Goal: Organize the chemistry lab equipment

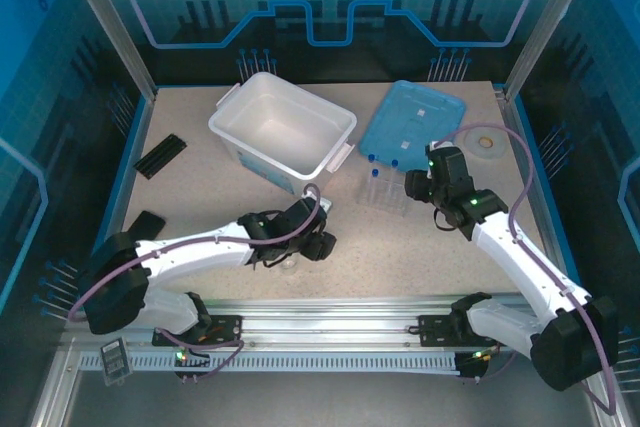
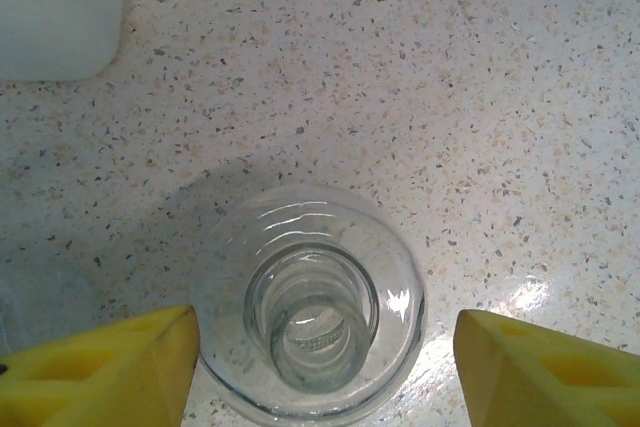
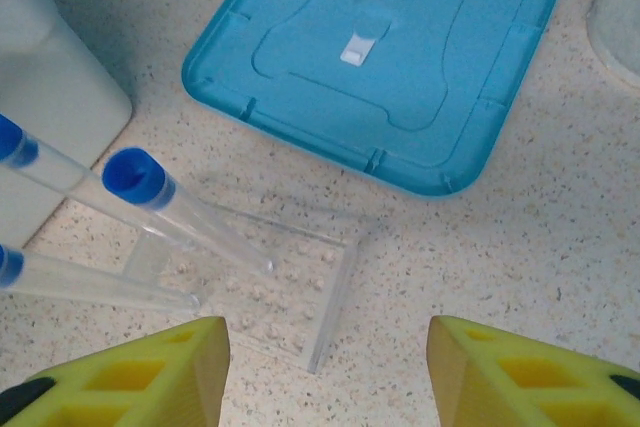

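A clear glass flask [image 2: 312, 317] stands upright on the speckled table, seen from straight above in the left wrist view. My left gripper [image 2: 327, 357] straddles it, open: the left yellow finger [image 2: 110, 367] is close against the flask's wall and the right finger [image 2: 540, 372] stands clear of it. From above, that gripper [image 1: 292, 251] sits in front of the white bin. The clear plastic tube rack [image 3: 290, 282] holds blue-capped tubes [image 3: 133, 175] leaning left. My right gripper [image 3: 325, 367] hangs open above the rack's right edge, touching nothing. From above it [image 1: 418, 190] is just right of the rack [image 1: 383, 190].
A white bin [image 1: 282, 132] stands open at the back centre, its blue lid [image 1: 412, 117] lying flat to its right. A round disc [image 1: 487, 142] lies beyond the lid. Two flat black strips [image 1: 160, 155] [image 1: 147, 222] lie at the left.
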Available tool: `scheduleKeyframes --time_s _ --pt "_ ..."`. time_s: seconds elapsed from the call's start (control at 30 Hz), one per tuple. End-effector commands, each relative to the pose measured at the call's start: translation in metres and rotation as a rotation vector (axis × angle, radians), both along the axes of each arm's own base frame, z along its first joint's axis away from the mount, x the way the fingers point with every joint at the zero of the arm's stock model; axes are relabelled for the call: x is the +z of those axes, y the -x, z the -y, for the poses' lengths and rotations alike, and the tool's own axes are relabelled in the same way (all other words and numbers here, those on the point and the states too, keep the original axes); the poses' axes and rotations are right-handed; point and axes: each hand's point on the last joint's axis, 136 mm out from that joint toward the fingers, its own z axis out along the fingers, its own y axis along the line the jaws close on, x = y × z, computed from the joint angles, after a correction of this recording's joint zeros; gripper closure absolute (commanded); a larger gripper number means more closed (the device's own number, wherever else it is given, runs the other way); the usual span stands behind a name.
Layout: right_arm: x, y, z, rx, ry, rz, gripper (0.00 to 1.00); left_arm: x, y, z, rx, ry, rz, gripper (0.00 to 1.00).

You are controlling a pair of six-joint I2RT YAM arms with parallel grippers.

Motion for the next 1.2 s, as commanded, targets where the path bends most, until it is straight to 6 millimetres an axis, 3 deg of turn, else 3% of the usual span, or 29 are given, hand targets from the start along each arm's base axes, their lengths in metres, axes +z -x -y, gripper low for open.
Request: scheduleKeyframes --time_s 0.0,0.2,0.73,0.9,1.17 --pt "0.000 0.001 0.002 0.008 -0.014 0.007 0.45 0.004 -0.004 0.002 0.017 -0.012 0.004 0.35" --pt "-0.002 0.001 0.004 0.006 -0.015 0.003 0.47 0.003 -0.007 0.001 0.025 -0.037 0.002 0.44" --pt "-0.012 0.002 0.011 -0.014 -0.028 -0.015 0.54 -0.005 -0.004 0.001 0.029 -0.053 -0.025 0.52" --pt "-0.014 0.003 0.013 -0.020 -0.028 -0.016 0.55 -0.004 -0.005 0.002 0.027 -0.054 -0.023 0.62" --pt "-0.013 0.004 0.015 -0.022 -0.029 -0.016 0.56 -0.002 -0.007 0.003 0.023 -0.055 -0.018 0.67"
